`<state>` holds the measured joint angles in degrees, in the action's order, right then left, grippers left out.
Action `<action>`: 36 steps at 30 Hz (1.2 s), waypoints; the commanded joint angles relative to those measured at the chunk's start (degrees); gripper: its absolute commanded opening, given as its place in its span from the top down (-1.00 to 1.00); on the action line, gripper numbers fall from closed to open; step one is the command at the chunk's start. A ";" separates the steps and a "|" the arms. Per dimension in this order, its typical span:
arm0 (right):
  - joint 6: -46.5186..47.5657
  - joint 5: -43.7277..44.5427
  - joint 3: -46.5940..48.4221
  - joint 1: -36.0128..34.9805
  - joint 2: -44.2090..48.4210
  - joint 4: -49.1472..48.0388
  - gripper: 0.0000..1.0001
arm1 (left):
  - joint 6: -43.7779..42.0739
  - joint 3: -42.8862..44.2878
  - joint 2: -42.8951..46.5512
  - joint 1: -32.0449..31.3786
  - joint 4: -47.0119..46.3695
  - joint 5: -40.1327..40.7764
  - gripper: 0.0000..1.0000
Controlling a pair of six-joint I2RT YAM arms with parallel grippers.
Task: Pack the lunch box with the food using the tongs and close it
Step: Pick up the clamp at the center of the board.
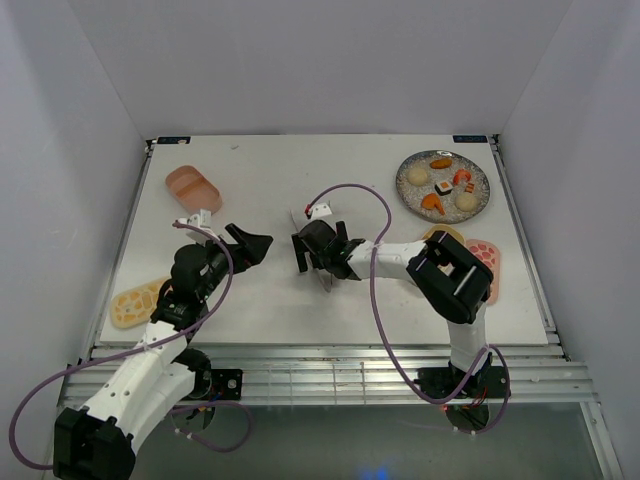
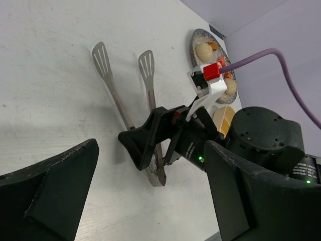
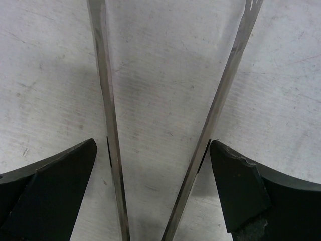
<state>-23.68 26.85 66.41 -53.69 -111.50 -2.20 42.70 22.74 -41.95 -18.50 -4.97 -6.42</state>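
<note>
The silvery tongs (image 1: 328, 281) lie flat at the table's middle, both thin arms (image 3: 108, 125) running up the right wrist view. My right gripper (image 1: 320, 250) (image 3: 153, 170) is open low over them, one finger outside each arm, with slim gaps showing. The left wrist view shows the tongs' slotted tips (image 2: 103, 57) beyond the right gripper (image 2: 165, 143). My left gripper (image 1: 250, 245) (image 2: 150, 201) hangs open and empty just left of them. The food (image 1: 443, 186) sits on a round grey plate (image 1: 408, 172) at the back right. Lunch box parts are spread out: a pink tray (image 1: 190, 187), a tan patterned lid (image 1: 135, 302), and pink and yellow pieces (image 1: 483, 262).
The right arm's elbow (image 1: 450, 275) covers part of the pink and yellow pieces. A purple cable (image 1: 355, 190) loops above the right gripper. White walls enclose the table on three sides. The plate (image 2: 210, 55) and a yellow piece (image 2: 224, 118) show behind the right arm.
</note>
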 commanded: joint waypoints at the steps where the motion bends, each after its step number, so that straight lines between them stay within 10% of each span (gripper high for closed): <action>1: -0.66 1.27 -1.28 -0.01 -1.26 -3.17 -1.00 | -0.16 -0.59 0.12 -0.04 -3.02 0.70 -0.92; 36: 3.91 -3.47 2.05 2.98 -5.21 -3.08 -0.85 | -1.65 -7.45 0.65 -0.04 -8.56 0.00 -0.88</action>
<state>-19.81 24.27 67.35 -51.00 -114.17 -8.29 41.58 15.35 -41.47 -18.50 -12.53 -6.48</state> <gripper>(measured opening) 0.928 0.939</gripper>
